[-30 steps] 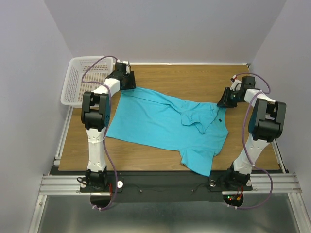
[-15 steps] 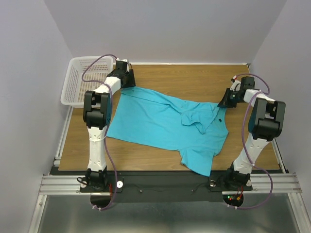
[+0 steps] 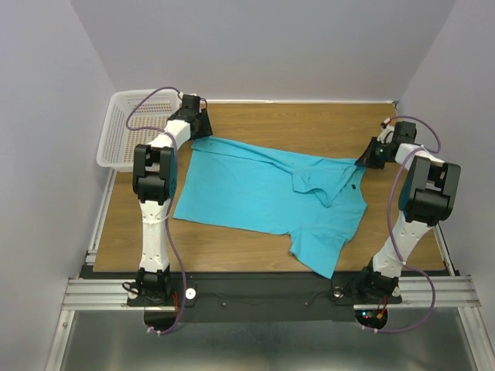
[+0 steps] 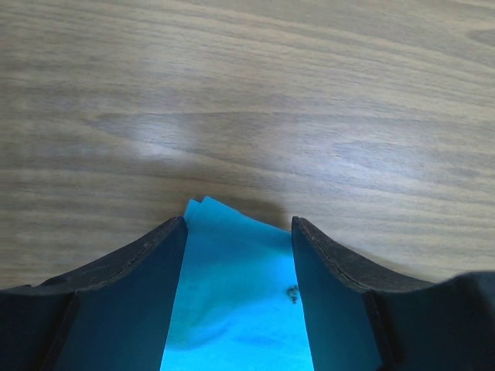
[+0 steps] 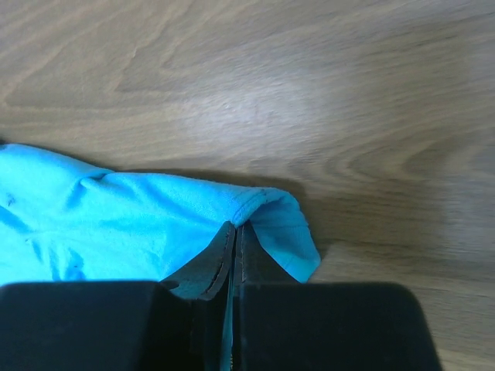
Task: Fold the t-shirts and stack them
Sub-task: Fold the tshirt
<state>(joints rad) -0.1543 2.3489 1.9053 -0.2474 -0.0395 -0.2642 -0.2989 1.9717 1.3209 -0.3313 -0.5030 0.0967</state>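
1. My right jaws are pressed together and clamp a small fold at the edge of the t-shirt (image 5: pixel 131 216). The turquoise cloth bulges out on both sides of the closed tips and hangs a little over the desk (image 5: pixel 325 93).
2. My left jaws stand apart. A pointed corner of the t-shirt lies between my two fingers (image 4: pixel 131 270), and its tip reaches just past them onto the bare wood. I cannot tell if the fingers press on the cloth.
3. From above, the t-shirt is spread over the middle of the desk, between my two arms. My left jaws are at its far left corner and my right jaws are at its right edge.
4. The cloth is mostly flat, but it is rumpled and folded over near the right side, and one part reaches toward the near edge of the desk.
5. A white mesh basket (image 3: pixel 124 131) stands at the far left corner, just beside my left arm.
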